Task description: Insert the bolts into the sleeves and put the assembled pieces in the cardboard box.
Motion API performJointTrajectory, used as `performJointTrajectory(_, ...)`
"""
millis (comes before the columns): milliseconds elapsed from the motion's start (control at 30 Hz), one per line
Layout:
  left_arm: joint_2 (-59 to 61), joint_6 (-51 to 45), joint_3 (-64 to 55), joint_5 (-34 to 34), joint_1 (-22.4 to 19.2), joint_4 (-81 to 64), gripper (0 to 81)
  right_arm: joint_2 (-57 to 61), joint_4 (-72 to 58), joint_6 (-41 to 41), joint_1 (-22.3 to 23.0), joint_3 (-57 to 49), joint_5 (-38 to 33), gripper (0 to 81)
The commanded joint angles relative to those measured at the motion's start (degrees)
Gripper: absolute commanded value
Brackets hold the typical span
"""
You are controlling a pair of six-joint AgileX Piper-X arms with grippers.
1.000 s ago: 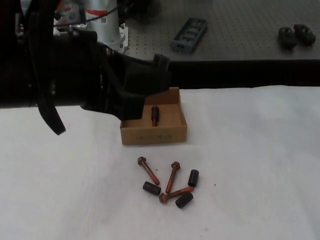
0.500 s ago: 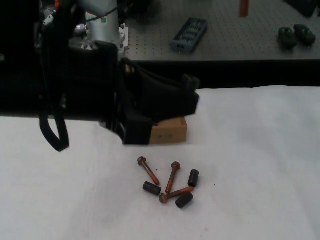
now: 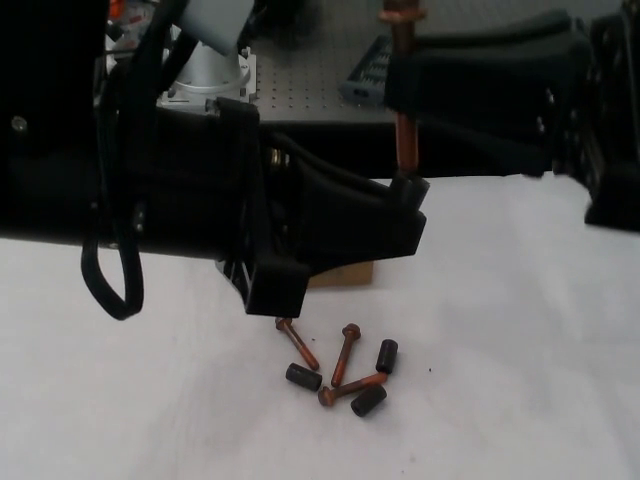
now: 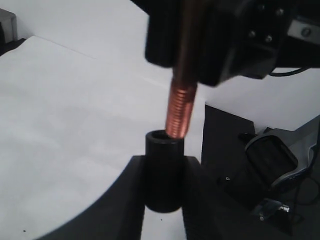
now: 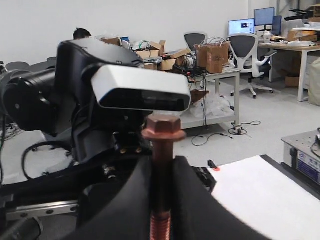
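A stiff, seemingly light bolt (image 4: 179,107) is being gripped mid-shank by the right claw (image 5: 160,190), the rigid sleeve (image 4: 163,150) by the left claw (image 4: 163,185).

The held bolt (image 4: 180,107) is coppery orange (its thread banded in fine rings); the sleeve (image 4: 163,172) is matte black. At lower centre, loose bolts (image 3: 343,352) are copper and loose sleeves (image 3: 303,376) black, on a white tabletop (image 3: 520,330).

No legible text, label, number or sign showing. Room monitor (image 5: 241,26) displaying content too small to read. Visible strip of box (image 3: 345,274) front showing no readable print.
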Motion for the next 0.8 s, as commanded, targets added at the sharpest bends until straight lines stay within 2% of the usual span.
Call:
performJointTrajectory(0, -0.74, 1.29, -0.18, 2.27, -0.23, -1.58, 0.6, -0.73, -1.87, 0.7, 0.12, 0.12, 0.51, 3.8)
performJointTrajectory(767, -1.01, -0.86, -0.18, 2.52, -0.23, -5.99, 0.6, -0.58, -2.9, -1.86, 0.12, 0.5, 3.48, 3.8)
